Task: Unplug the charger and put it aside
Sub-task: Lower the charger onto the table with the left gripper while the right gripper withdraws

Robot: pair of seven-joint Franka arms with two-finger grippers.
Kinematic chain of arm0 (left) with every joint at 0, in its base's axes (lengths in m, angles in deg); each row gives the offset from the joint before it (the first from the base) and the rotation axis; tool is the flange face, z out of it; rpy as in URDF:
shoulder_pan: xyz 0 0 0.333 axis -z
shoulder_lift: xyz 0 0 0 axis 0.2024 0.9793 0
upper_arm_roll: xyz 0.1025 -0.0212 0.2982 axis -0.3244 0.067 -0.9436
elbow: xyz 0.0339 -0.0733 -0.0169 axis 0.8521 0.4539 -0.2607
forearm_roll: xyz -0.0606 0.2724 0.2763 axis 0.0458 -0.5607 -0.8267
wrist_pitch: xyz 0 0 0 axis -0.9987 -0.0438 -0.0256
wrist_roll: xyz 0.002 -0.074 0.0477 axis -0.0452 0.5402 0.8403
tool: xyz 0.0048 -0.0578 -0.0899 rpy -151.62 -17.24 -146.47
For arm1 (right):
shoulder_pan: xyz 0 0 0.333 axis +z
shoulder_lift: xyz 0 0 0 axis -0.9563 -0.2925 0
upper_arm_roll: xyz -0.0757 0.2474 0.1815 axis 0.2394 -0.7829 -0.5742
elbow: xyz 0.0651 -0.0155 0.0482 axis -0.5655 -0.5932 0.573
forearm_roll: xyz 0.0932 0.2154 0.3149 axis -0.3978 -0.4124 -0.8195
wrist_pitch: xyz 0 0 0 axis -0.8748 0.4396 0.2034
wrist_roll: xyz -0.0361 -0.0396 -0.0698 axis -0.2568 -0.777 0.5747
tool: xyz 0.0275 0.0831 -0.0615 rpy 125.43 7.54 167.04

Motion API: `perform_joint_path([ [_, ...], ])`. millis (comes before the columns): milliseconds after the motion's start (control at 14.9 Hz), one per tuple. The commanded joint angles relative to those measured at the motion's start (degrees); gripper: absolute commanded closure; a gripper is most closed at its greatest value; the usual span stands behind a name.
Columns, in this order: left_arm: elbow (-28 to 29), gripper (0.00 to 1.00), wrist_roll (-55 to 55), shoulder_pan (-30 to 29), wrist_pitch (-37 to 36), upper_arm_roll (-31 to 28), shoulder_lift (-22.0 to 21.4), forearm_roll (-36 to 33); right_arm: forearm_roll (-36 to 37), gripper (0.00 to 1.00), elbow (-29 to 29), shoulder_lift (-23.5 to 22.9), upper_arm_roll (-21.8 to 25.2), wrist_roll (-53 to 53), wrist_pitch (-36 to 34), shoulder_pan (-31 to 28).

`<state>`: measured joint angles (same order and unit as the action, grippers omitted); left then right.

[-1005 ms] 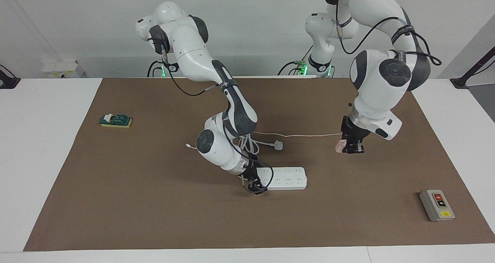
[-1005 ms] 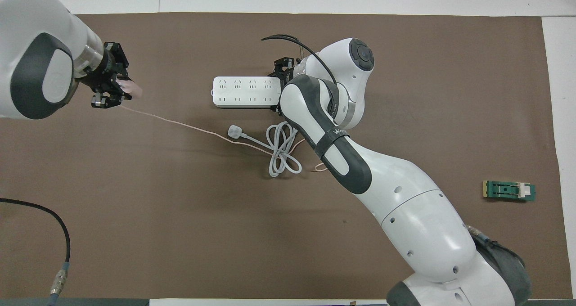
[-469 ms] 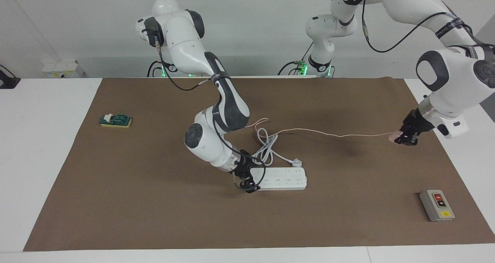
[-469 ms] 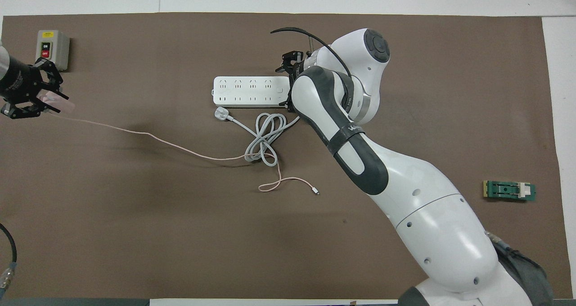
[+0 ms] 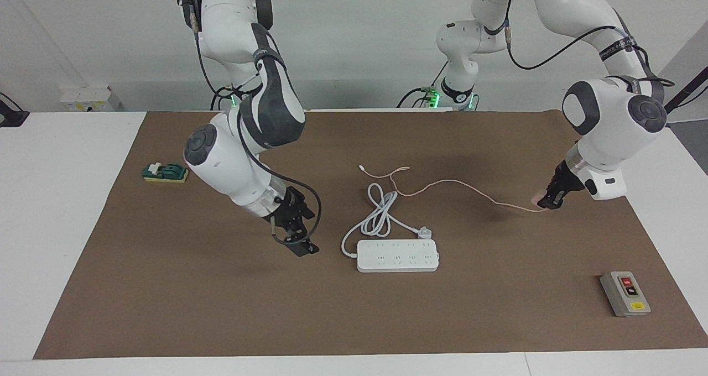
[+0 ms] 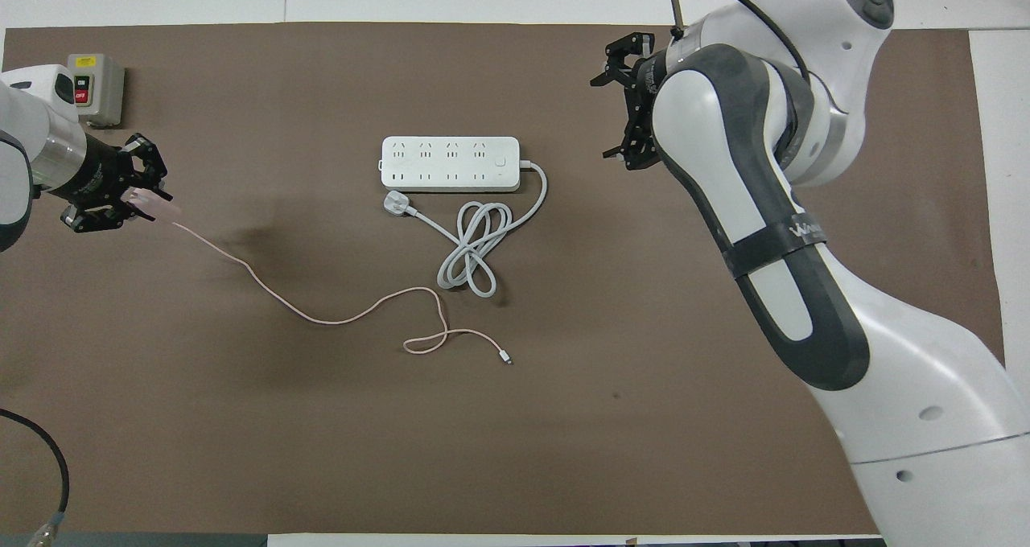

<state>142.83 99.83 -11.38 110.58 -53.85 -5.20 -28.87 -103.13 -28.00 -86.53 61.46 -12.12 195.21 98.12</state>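
The pale pink charger (image 5: 537,201) is out of the power strip (image 5: 397,255) and sits between the fingers of my left gripper (image 5: 546,203), which is shut on it over the mat toward the left arm's end. In the overhead view the left gripper (image 6: 129,201) holds the charger (image 6: 153,203) near the switch box. Its thin pink cable (image 6: 322,318) trails in loose curves over the mat, nearer to the robots than the strip (image 6: 449,163). My right gripper (image 5: 294,238) is open and empty in the air beside the strip, toward the right arm's end; it also shows in the overhead view (image 6: 618,104).
A white plug (image 5: 425,232) with a thick coiled white cord (image 5: 379,213) lies beside the strip, nearer to the robots. A grey switch box (image 5: 625,293) stands toward the left arm's end. A green and yellow block (image 5: 166,172) lies toward the right arm's end.
My right gripper has let go of the power strip's end, risen and moved off toward the right arm's end. My left gripper has drawn back a little with the charger, and the cable has slackened.
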Motion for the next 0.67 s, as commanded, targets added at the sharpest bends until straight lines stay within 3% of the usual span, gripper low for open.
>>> perform_joint_path([
  [0, 3.7, 0.00, -4.4, -0.1, 1.3, -0.8, -3.1, 0.4, 6.2, 0.00, -3.2, 6.5, 1.5, 9.3, -6.4, -1.0],
  [268, 2.3, 0.00, -6.1, 1.6, -0.9, -0.7, -3.2, 0.2, 15.9, 0.00, -3.0, 12.1, 2.0, 33.5, -14.5, -6.2],
  [603, -2.9, 0.00, -18.0, 1.2, -7.8, -1.0, -3.2, -0.2, 24.0, 0.00, -3.1, 16.7, 2.0, 63.3, -17.1, -11.3],
])
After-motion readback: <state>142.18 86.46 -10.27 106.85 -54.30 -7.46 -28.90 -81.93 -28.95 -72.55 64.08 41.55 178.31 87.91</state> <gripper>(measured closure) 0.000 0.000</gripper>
